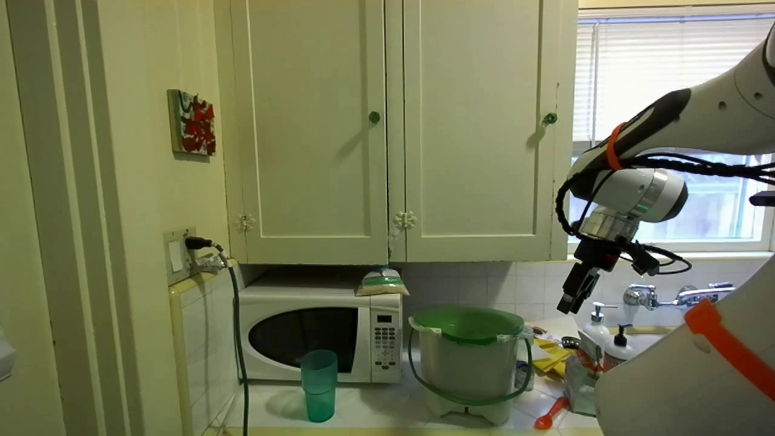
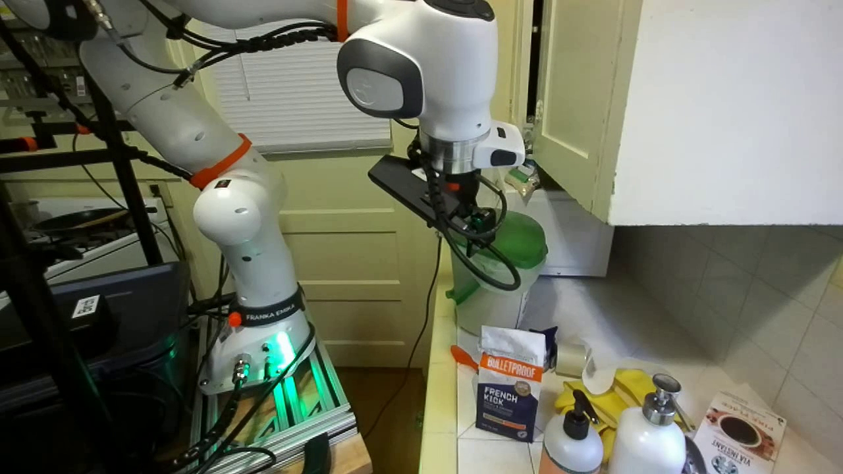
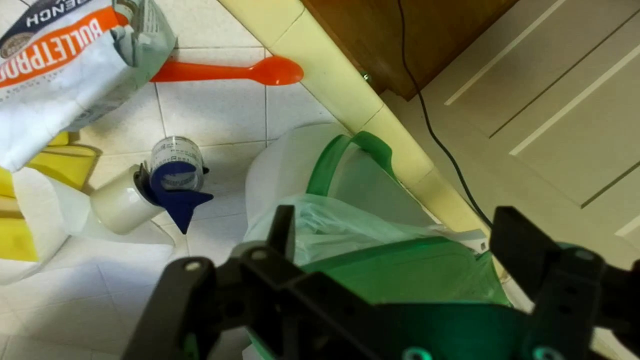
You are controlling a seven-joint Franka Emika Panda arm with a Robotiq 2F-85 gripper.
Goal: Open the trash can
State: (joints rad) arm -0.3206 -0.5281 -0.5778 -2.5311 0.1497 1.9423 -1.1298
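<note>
Jaws spread apart, green-lidded trash can (image 1: 469, 362) lower down, seemingly near them

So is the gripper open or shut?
Open: in the wrist view the fingers of the gripper stand wide apart, with part of the trash can showing through the gap.

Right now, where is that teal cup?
In an exterior view, the teal cup stands on the countertop in front of the microwave, with the trash can to its right in the picture.
</note>
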